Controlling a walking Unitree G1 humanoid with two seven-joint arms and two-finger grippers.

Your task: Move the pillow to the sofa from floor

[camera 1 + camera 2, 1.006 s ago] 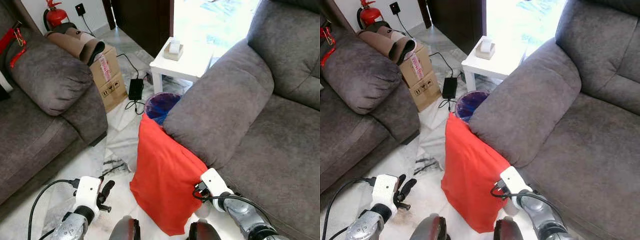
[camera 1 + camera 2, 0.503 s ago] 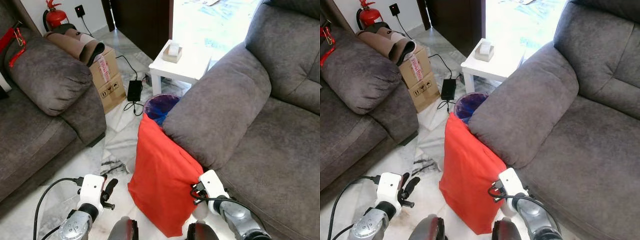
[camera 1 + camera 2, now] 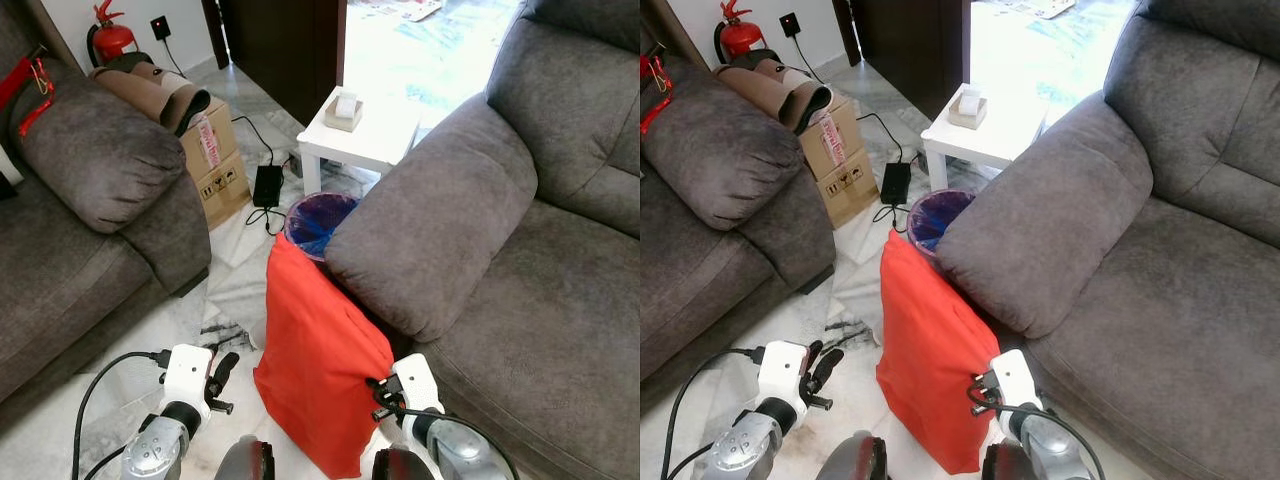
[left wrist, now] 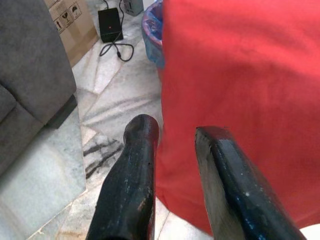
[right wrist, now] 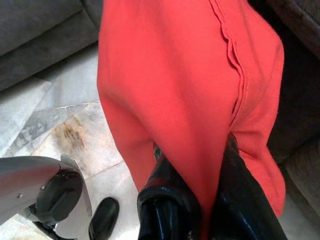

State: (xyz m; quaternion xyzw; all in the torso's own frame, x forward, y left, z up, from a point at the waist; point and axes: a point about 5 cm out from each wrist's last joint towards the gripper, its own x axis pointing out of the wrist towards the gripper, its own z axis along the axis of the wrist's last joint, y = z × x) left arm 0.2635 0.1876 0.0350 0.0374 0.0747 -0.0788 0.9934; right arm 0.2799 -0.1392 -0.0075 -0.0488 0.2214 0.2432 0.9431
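Note:
The red pillow (image 3: 318, 360) stands on its edge on the marble floor, leaning against the armrest (image 3: 430, 230) of the grey sofa (image 3: 570, 300) on my right. My right gripper (image 5: 197, 160) is shut on the pillow's lower right edge, with red fabric pinched between its black fingers (image 5: 162, 175). The white wrist of that arm (image 3: 410, 385) sits right at the pillow's corner. My left gripper (image 4: 176, 131) is open just left of the pillow, low over the floor, with nothing between its fingers (image 3: 222, 370).
A purple-lined bin (image 3: 318, 215) stands right behind the pillow, and a white side table (image 3: 365, 125) beyond it. A second grey sofa (image 3: 80, 200) lies to the left, with a cardboard box (image 3: 220, 150) and a black power adapter (image 3: 268, 183) beside it.
The view has shifted a little. My right gripper has drawn back toward me with the pillow's edge, and the pillow's top has slid slightly left. The left gripper has edged closer.

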